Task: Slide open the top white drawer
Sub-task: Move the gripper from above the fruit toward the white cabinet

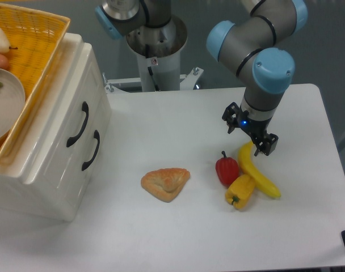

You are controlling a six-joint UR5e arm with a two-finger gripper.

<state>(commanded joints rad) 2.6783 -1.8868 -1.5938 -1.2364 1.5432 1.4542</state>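
Cream-white and glossy, the top drawer sits at the tabletop's left side, flush with the lower drawer, so nothing has been pulled out yet. The gripper hangs well apart from it, above the banana; its jaws are released. Reaching the handle and pulling both remain.

Bright, even overhead light; soft shadows, sharp focus

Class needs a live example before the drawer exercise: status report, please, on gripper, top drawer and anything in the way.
Gripper over the banana, far from cabinet; jaws open. Top white drawer shut, handle untouched. Croissant and peppers lie between.
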